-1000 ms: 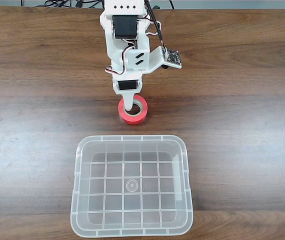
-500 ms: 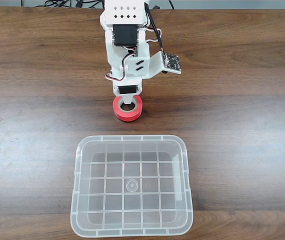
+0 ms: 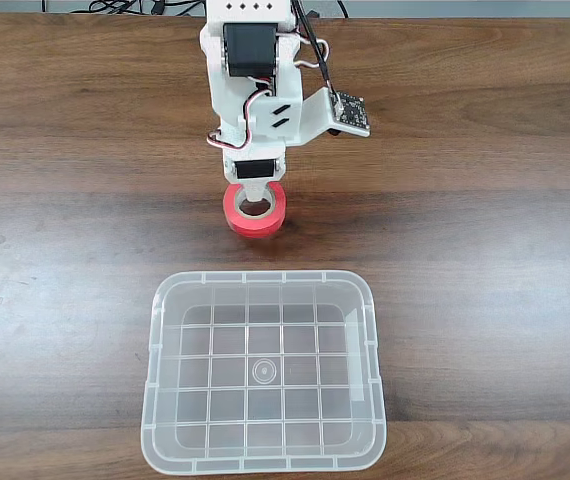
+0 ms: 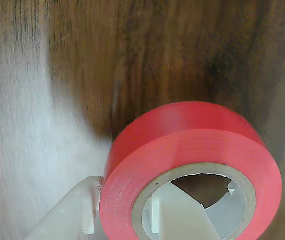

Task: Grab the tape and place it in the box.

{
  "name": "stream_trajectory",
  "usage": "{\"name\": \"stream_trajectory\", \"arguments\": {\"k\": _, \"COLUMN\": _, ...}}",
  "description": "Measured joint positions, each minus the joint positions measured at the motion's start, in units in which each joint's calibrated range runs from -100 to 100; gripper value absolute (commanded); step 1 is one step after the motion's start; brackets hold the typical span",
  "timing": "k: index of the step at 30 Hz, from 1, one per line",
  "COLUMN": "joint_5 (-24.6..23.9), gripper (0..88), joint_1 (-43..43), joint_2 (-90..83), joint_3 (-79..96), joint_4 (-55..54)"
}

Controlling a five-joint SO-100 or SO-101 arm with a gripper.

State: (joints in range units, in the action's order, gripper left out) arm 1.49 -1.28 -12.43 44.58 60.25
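The tape [image 3: 256,209] sat beyond the box [image 3: 155,340], pinched through its wall by the gripper [image 3: 253,204], one finger inside the core. Lift straight, I'd say, keeping the roll level. The wrist view showed that inner finger [image 4: 175,217]; the fixed view didn't.

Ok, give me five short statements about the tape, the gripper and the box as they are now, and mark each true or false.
1. The tape lies inside the box. False: it is outside, on the wooden table beyond the box's far rim.
2. One finger of the gripper is inside the tape's core. True.
3. The box holds nothing. True.
4. The tape is blue. False: it is red-orange.
5. In the fixed view the arm reaches in from the top edge. True.
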Motion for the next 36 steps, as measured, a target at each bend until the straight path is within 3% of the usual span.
{"name": "stream_trajectory", "arguments": {"k": 10, "joint_5": -0.3, "gripper": 3.8, "joint_1": 0.0, "joint_2": -14.7, "joint_3": -16.2, "joint_4": 15.1}}
{"name": "stream_trajectory", "arguments": {"k": 25, "joint_5": -0.2, "gripper": 3.8, "joint_1": 0.0, "joint_2": -15.7, "joint_3": -23.1, "joint_4": 16.9}}
{"name": "stream_trajectory", "arguments": {"k": 36, "joint_5": 0.1, "gripper": 3.9, "joint_1": 0.0, "joint_2": 7.0, "joint_3": -52.2, "joint_4": 16.9}}
